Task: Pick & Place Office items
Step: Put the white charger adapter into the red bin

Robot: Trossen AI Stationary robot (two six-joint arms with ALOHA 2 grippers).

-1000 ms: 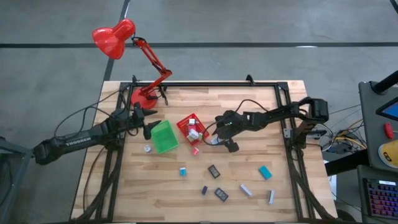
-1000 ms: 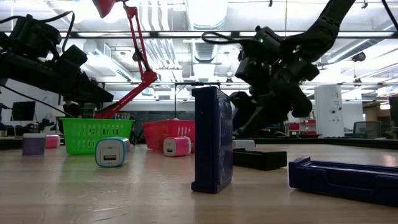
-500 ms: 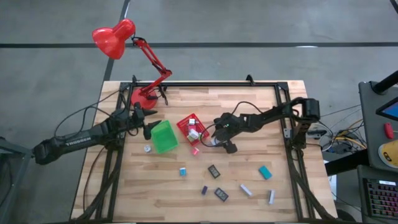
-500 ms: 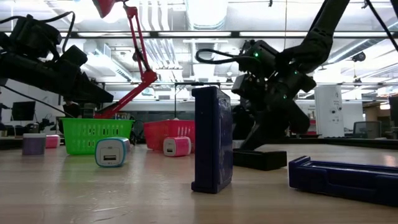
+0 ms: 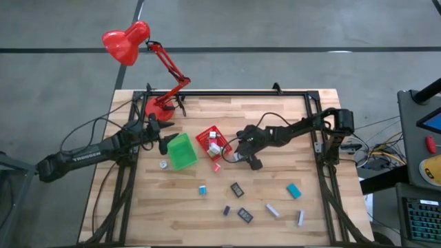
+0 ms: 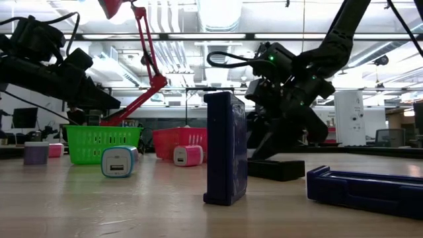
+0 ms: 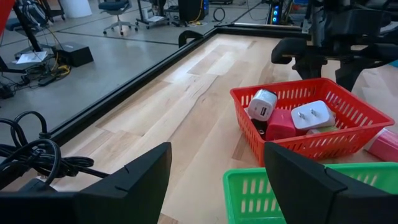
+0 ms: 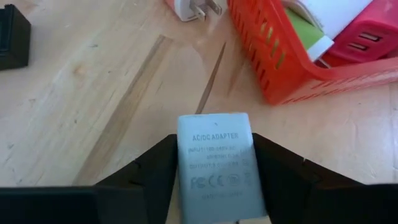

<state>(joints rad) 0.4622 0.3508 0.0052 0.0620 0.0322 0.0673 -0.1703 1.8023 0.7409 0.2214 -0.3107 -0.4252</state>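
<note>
From above, the right arm reaches in from the counter's (image 5: 275, 117) right edge, stretched low toward the middle, its right tool (image 5: 238, 156) down at the wood just beside the red bin (image 5: 213, 142). The left arm lies along the left side, with the left tool (image 5: 167, 140) poised at the green bin's (image 5: 182, 151) left edge. Other office items lie scattered nearer the front: a teal block (image 5: 294, 191), a black piece (image 5: 237, 189) and a grey stick (image 5: 273, 210).

At counter height, the right arm slopes down from the upper right and its wrist bends steeply to the surface behind an upright dark blue block (image 6: 226, 148).

The left wrist camera shows the left tool (image 7: 214, 177) spread wide and empty above the green bin (image 7: 292, 193), with the red bin (image 7: 311, 127) beyond holding white and pink plug adapters.

The right wrist camera shows the right tool (image 8: 214, 168) with its fingers (image 8: 152, 171) pressed against both sides of a grey-white AC/DC adapter (image 8: 217, 165), which lies on the wood close to the red bin (image 8: 280, 68).
</note>
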